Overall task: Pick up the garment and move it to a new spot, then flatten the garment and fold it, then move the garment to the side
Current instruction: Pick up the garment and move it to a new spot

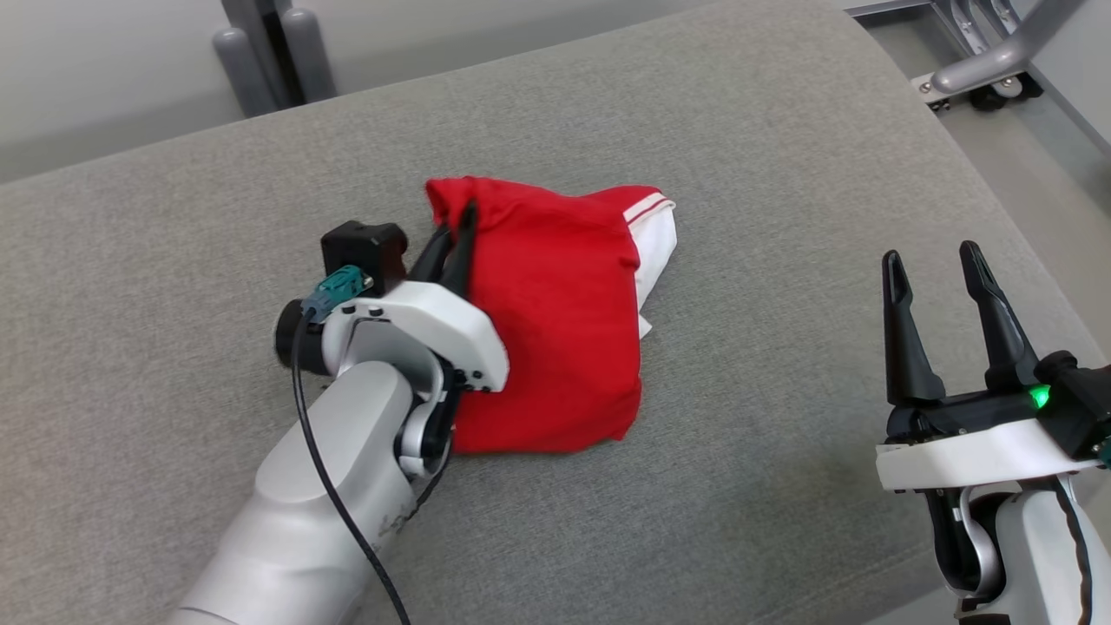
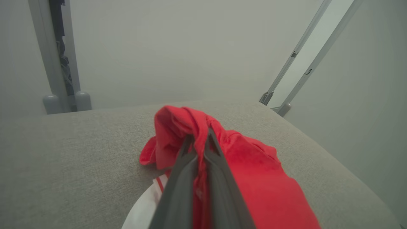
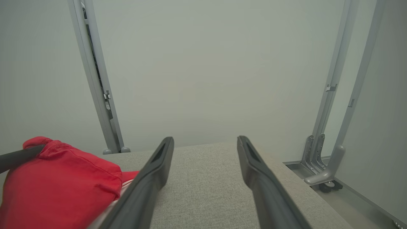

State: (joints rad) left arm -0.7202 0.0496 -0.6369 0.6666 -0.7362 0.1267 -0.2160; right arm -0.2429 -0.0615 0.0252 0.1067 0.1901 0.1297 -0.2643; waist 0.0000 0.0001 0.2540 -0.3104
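The left end effector (image 1: 458, 227) is clamped on the raised far-left corner of the crumpled red cloth garment (image 1: 555, 321), which drapes rightward from there onto the grey upholstered pad (image 1: 738, 130). The right end effector (image 1: 929, 253), fingers spread and empty, stands well right of the garment.

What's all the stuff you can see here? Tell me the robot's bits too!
garment: one, red with a white part, bunched in the middle of the padded surface
padded surface: one, grey fabric, under the garment
posts: two, grey, behind the far edge on the left
frame leg: one, silver, on the floor at the far right
cable: one, black, along the left arm
left gripper: one, dark fingers, shut on the garment's top fold
right gripper: one, dark fingers, open, off to the garment's right, holding nothing
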